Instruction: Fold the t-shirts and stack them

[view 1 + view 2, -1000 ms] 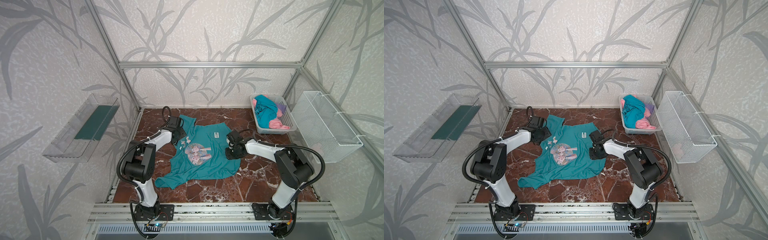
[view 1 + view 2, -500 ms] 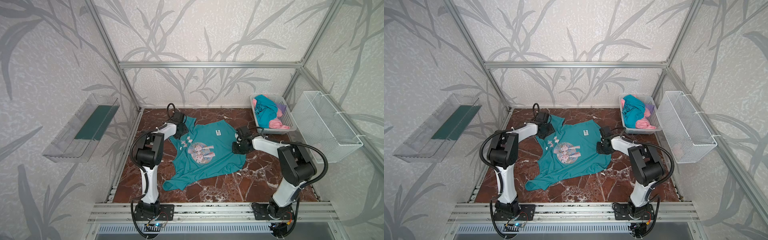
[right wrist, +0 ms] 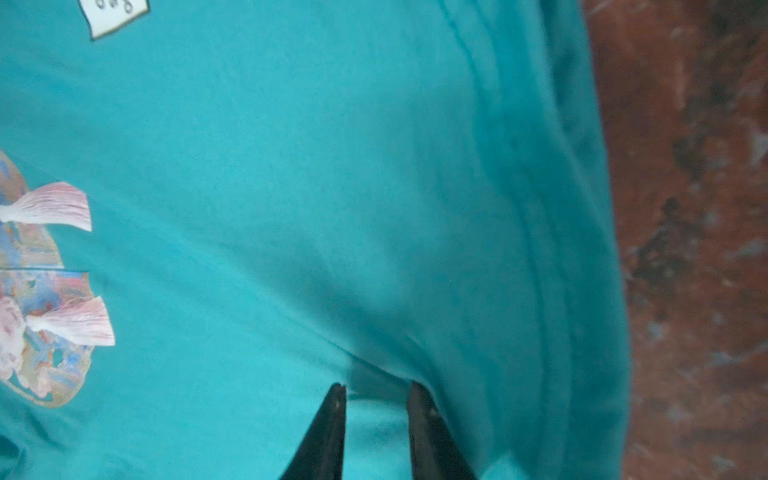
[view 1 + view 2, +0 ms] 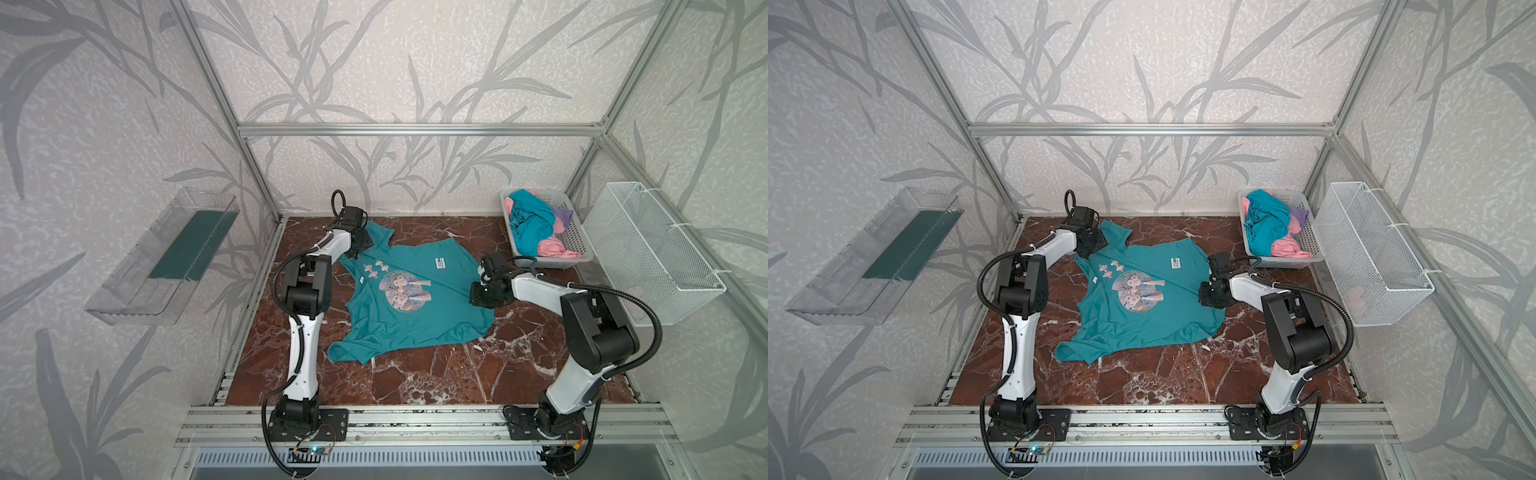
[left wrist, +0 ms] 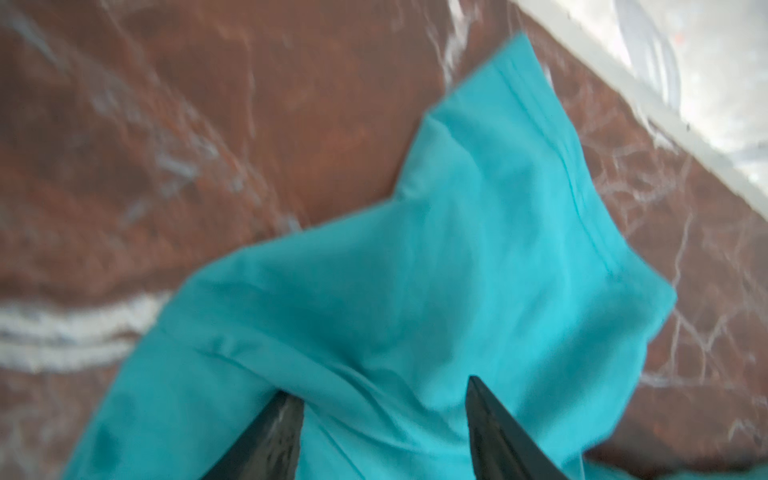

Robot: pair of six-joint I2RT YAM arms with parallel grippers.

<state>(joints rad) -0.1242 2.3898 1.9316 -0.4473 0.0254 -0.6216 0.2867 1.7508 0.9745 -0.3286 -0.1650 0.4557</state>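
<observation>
nearest me is the near edge of the brown marble table. just past it a teal shirt is spread face up over the middle of the table, with its neck toward the left edge and its hem toward the right edge. one sleeve points at the near left corner and is rumpled. the other sleeve points at the far edge. a round pink print sits mid-chest, and a white label lies beyond it, nearer the hem.

the right gripper is down at the hem, on the side of the shirt toward the right edge. its jaws stand a narrow gap apart with a small pucker of cloth between the tips. whether it really pinches that cloth i cannot tell.

further back, the left gripper is on the far sleeve, close to the far edge and toward the far left corner. its jaws are wide apart with the tips down in the cloth, which bunches between them. i see nothing clamped.

in the far right corner stands a grey basket. it holds the other shirts in a loose heap: teal on top, pink at the near side, and a bit of lilac behind.
</observation>
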